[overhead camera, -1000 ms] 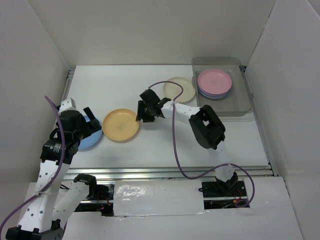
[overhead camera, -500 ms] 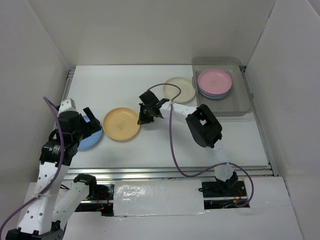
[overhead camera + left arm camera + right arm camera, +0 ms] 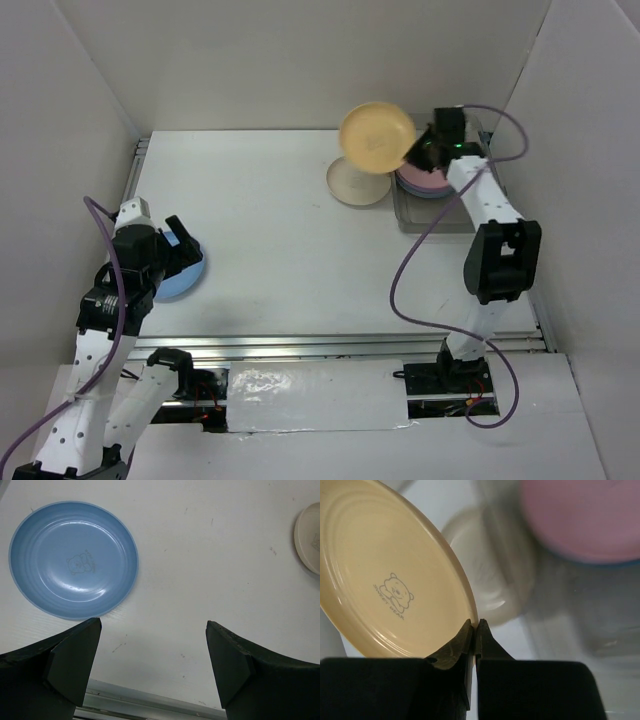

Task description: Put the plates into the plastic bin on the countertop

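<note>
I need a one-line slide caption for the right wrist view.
Right gripper pinches the rim of a round yellow-orange plastic plate near the translucent grey bin holding a pink plate.

Brightly and evenly lit from above, softened further by the white surroundings. In the overhead view, blurred by motion at the yellow-orange plate (image 3: 376, 138), and coarse in fine detail. Only faint, soft-edged shading on the countertop (image 3: 270, 200) to its left. Far toward the near edge from that plate, glaring white off a strip of shiny tape (image 3: 315, 385).

In the right wrist view, crisp on the same plate, with its printed bear legible. Heavily blurred to its right across the pink plate (image 3: 580, 520) and the plastic bin (image 3: 570, 630). Just below it, crushed to near-featureless black over the right gripper (image 3: 474, 625).

In the left wrist view, sharp, with gentle sheen on the blue plate (image 3: 73, 559).
</note>
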